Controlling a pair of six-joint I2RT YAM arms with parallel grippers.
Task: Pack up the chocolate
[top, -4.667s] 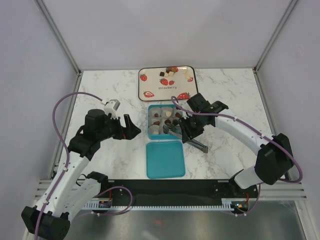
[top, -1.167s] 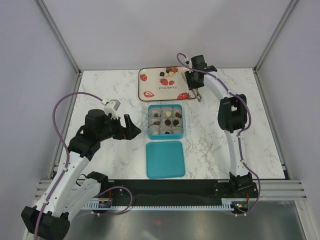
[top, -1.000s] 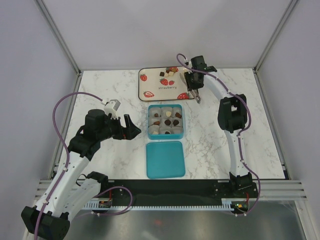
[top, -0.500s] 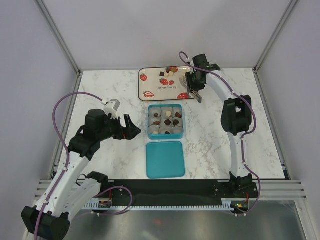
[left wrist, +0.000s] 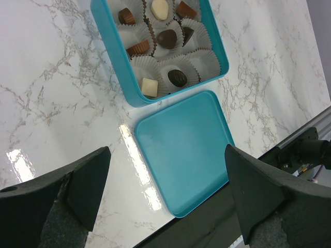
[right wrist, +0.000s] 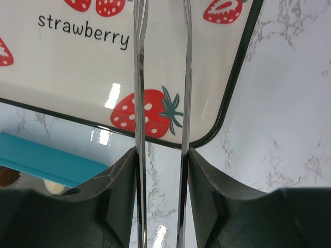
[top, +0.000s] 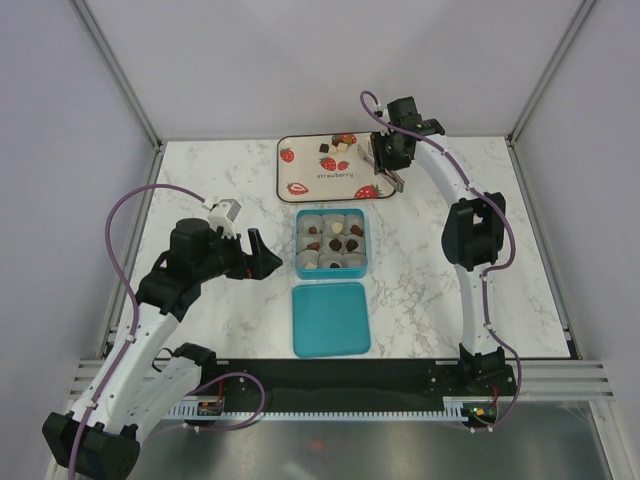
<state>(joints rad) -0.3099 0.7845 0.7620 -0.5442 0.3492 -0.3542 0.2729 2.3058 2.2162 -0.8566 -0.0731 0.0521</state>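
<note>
On the far edge of the tray lies loose chocolate; more sits in liner cups inside the teal box. Pieces likely light, rigid, smooth, prone to scuff or skid; take across the flanks, gentle squeeze. Right gripper clamps tweezers, prongs apart, nothing between them where visible. Left gripper spread wide, empty, beside the box. Overhead shows the tray pieces; right wrist view misses them and the prong tips. Left wrist and overhead show each filled cup, lid alongside

the word "strawberry", black letters, printed on the white tray (among red strawberry pictures)
</note>
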